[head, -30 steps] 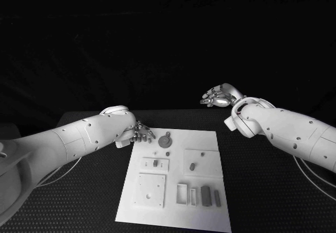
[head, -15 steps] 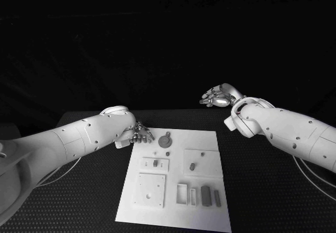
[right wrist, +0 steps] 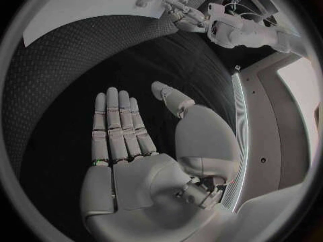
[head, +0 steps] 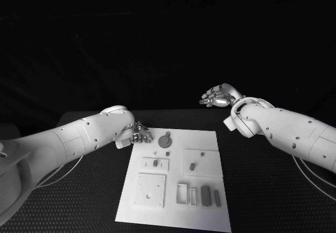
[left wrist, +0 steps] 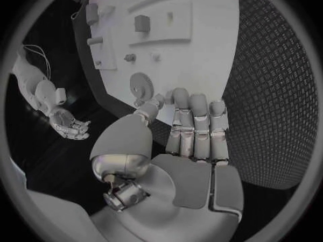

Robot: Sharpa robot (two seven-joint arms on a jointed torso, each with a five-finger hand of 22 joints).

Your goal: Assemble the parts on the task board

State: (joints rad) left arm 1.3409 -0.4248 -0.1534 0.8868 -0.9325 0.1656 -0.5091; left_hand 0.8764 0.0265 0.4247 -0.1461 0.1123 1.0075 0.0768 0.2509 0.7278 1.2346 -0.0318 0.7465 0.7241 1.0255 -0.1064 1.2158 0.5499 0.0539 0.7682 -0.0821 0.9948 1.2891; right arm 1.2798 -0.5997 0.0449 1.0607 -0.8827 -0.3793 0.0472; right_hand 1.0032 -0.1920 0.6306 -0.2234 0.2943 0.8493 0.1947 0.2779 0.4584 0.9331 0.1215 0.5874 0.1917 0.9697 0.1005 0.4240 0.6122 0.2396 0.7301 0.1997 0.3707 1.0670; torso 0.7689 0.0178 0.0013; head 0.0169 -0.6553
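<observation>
The white task board (head: 210, 141) lies in the middle of the black table, with small grey parts lying on it or standing in it. A round toothed gear (head: 164, 141) lies near its far left corner. My left hand (head: 140, 133) hovers at that corner, just left of the gear. In the left wrist view its fingers (left wrist: 195, 126) lie straight and side by side, the thumb points toward the gear (left wrist: 140, 84), and it holds nothing. My right hand (head: 220, 96) is raised beyond the board's far right; its flat, spread palm (right wrist: 124, 140) is empty.
Along the board's near edge, a dark block (head: 206, 194) and a slim piece (head: 217, 196) sit beside two slotted holders (head: 182, 192). A small dark block (head: 155, 163) stands mid-left and an oval piece (head: 192, 166) lies mid-right. Bare black table (head: 266, 194) surrounds the board.
</observation>
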